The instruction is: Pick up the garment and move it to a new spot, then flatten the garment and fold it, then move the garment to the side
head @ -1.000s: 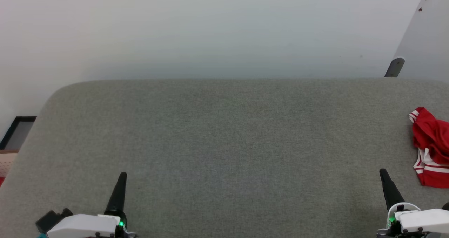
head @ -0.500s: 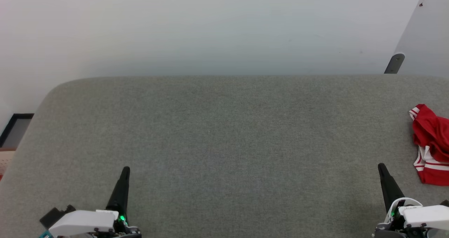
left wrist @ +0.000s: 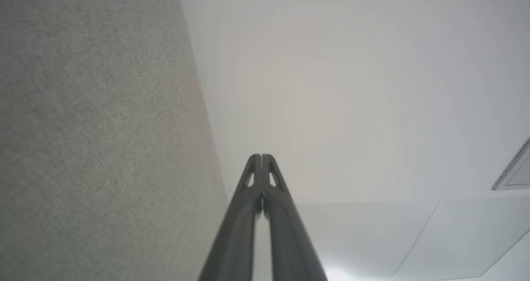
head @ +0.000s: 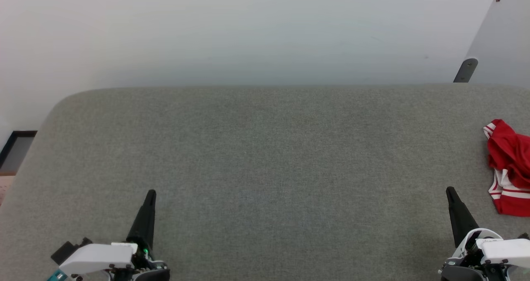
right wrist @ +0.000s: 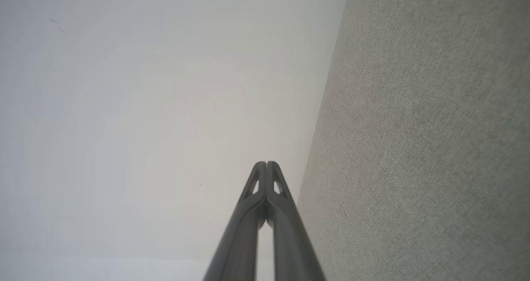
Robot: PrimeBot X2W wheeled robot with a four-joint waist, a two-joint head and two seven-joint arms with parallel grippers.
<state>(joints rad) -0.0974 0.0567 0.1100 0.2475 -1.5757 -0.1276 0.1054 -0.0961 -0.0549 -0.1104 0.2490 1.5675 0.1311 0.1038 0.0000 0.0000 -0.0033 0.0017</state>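
Since 1 s earlier the whole head view has slid upward in frame, with the surface's far edge, the garment and both grippers going together, so this is camera motion rather than object motion. Both grippers have climbed a little more than the rest, the left one drifting slightly toward frame centre. The crumpled red fabric garment (head: pixel 508 159) with white panels and red-and-white striped trim lies bunched at the right edge of the frame, mid-height, cut off by the border. It rests on the wide grey woven-fabric surface (head: pixel 265 148). The left gripper sits at lower left, well apart from the garment, its 2 long dark fingers (left wrist: pixel 244 219) clenched tip to tip in the left wrist view. The right gripper (head: pixel 450 192) sits at lower right, fingers (right wrist: pixel 281 231) likewise pressed together on themselves. Its tip is near the garment's striped lower hem, left of it and not touching. A plain pale wall (head: pixel 248 32) fills the upper frame. A dark grey rounded bracket (head: pixel 465 70) stands at upper right, and a dark rectangular frame (head: pixel 16 146) shows at the left edge.
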